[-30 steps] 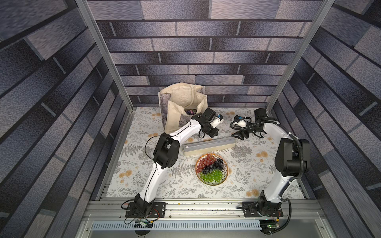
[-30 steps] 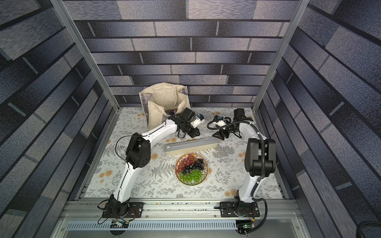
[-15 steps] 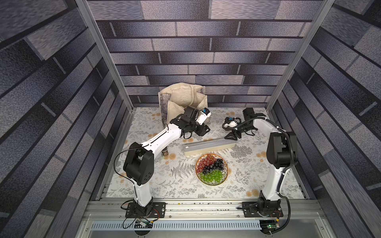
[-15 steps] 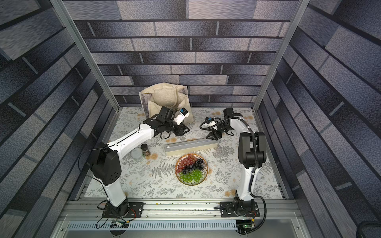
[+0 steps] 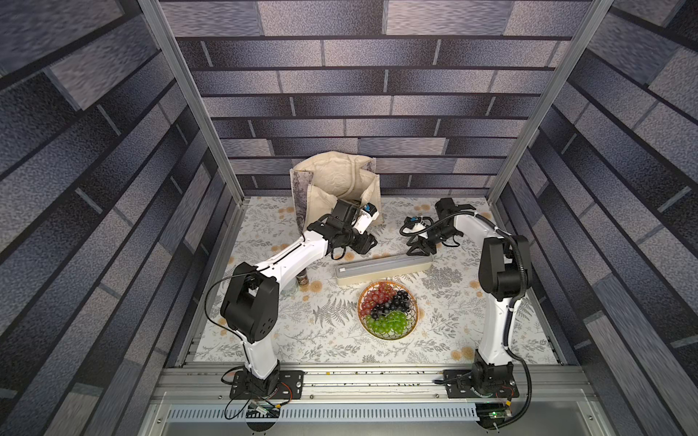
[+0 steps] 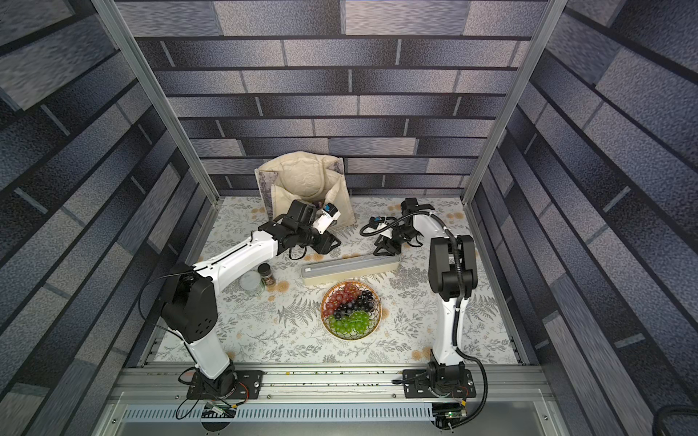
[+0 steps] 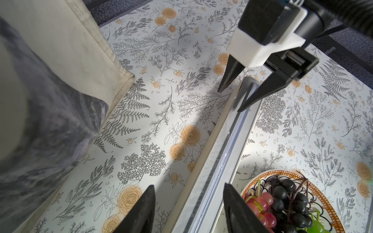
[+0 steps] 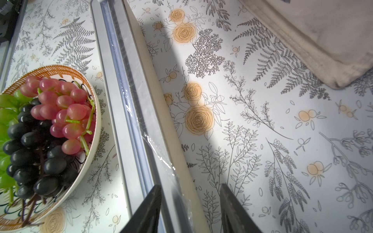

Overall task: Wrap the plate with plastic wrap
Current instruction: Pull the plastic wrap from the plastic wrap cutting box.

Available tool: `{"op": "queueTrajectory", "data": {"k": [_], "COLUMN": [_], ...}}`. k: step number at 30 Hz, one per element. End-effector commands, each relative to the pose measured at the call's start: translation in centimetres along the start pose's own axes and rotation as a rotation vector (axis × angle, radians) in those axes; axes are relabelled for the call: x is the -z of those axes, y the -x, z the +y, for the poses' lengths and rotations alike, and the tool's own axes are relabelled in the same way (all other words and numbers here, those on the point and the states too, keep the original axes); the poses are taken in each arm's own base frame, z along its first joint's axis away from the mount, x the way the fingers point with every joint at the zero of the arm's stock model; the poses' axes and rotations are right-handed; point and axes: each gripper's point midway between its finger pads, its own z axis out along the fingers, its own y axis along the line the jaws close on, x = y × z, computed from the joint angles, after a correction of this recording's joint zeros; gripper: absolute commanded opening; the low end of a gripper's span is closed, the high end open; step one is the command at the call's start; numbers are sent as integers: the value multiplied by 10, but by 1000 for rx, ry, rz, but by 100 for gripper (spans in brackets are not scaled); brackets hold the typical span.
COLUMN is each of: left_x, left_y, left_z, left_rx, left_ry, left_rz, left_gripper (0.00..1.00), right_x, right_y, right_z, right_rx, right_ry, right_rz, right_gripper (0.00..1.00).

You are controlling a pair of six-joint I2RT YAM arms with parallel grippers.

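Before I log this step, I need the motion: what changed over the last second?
The left arm's elbow swung outward, uncovering the brown jar and glass jar; the left gripper shifted left. The right gripper came down over the right end of the dispenser box, jaws open astride its far edge. Nothing gripped. Box, plate and tote bag unmoved.

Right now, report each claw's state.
Left claw: open, holding nothing.
Right claw: open, jaws astride the plastic wrap at the dispenser box edge, not clamped.
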Motion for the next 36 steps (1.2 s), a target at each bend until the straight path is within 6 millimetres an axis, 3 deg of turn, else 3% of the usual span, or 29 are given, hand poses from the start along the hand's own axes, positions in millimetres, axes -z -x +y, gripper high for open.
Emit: {"op": "queueTrajectory", "data": {"k": [1, 9, 11, 15, 16, 21, 22, 25, 36], "left_x": [13, 13, 13, 11, 10, -1, -6, -22, -71], "left_y": [6, 4, 4, 5, 5, 4, 3, 3, 8], "left_z": [2, 3, 3, 2, 2, -4, -5, -14, -54], "left_rx": [-1, -9, -8, -5, -3, -9, -8, -20, -50], "left_ry": [23, 32, 30, 20, 19, -19, -30, -73, -241], "left_rz": [-30, -23, -25, -29, -31, -38, -33, -11, 18], "left_gripper": [57, 57, 57, 57, 58, 70, 71, 73, 77], "right_x": [-6, -12, -13, -10, -8, 9, 20, 25, 23], "right_y": [-2, -4, -5, -7, -5, 12, 22, 29, 22], "right_z": [5, 7, 8, 13, 13, 13, 14, 19, 28], "right_rx": [-32, -32, -36, -43, -41, 3, 32, 56, 42], "right_ry": [41, 63, 70, 69, 58, -45, -79, -107, -112], "right_rz": [18, 49, 60, 86, 85, 41, 25, -5, -4], "right_gripper": [46, 43, 34, 3, 0, 0, 0, 0, 0]}}
